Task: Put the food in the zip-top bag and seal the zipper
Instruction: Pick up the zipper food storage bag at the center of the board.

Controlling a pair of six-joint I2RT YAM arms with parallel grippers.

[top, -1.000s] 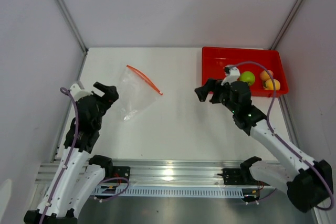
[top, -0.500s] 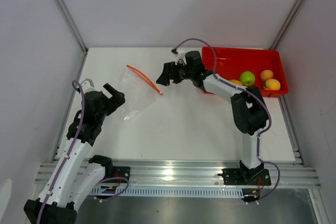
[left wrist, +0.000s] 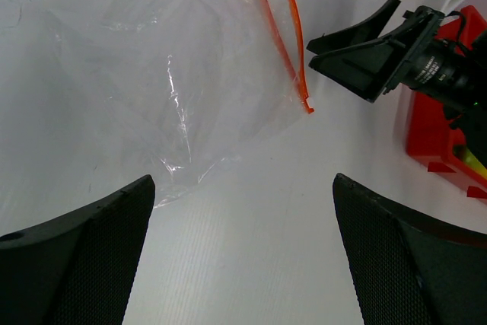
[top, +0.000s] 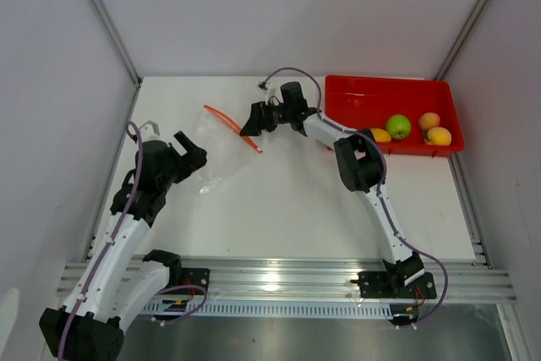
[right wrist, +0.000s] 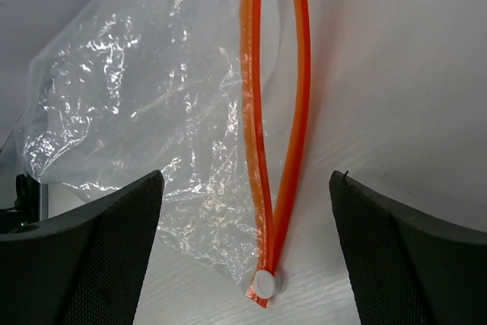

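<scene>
The left gripper (top: 191, 150) hangs with its jaws spread wide and nothing between them, just near-left of the zip-top bag (top: 215, 148). The bag lies flat and crinkled on the white table (top: 279, 200), left of the middle. The zipper (top: 232, 127) runs along its far-right edge, its two orange strips slightly parted and meeting at a white slider (right wrist: 265, 283). Just beside that end, the right gripper (top: 249, 123) faces the zipper, jaws wide apart, gripping nothing. At the far right, the red tray (top: 389, 82) holds a mango (top: 380, 134), a green apple (top: 398, 126) and two peaches (top: 429, 120).
</scene>
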